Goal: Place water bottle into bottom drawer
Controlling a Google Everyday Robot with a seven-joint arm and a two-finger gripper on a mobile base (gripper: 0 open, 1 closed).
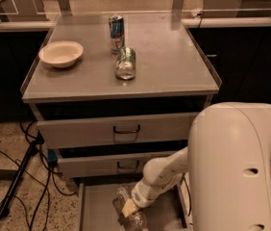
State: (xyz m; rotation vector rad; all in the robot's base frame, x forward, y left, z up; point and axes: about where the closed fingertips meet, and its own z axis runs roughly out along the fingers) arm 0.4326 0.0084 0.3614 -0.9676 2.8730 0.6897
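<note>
The robot's bulky white arm [241, 167] fills the right foreground and reaches down and to the left, past the front of a grey metal cabinet [121, 129]. The cabinet's counter [174, 57] carries a pale bowl [61, 53] at its left, a blue-and-silver can [117, 27] standing upright near the middle, and a green-and-silver can [126, 62] lying on its side just in front of that one. Below the counter the two upper drawers [126, 148] sit pushed in or nearly so, each showing a dark bar handle. The bottom drawer [99, 210] is pulled well out, with its plain grey floor bare on the left side. The water bottle [123, 195] is inside this drawer, low over the floor. Its long axis runs on a diagonal, from the far left towards the near right. The hand [129, 209] sits at the end of the arm, directly on the middle of the bottle, so the clear crinkled plastic shows on both sides of it. A yellowish pad is pressed against the bottle's side. Whether the hand is clenched on the bottle or has released it cannot be told. Judging by how things lie, the bottle is already within the drawer's walls. The coming move takes the hand lower and to the left in the drawer.
</note>
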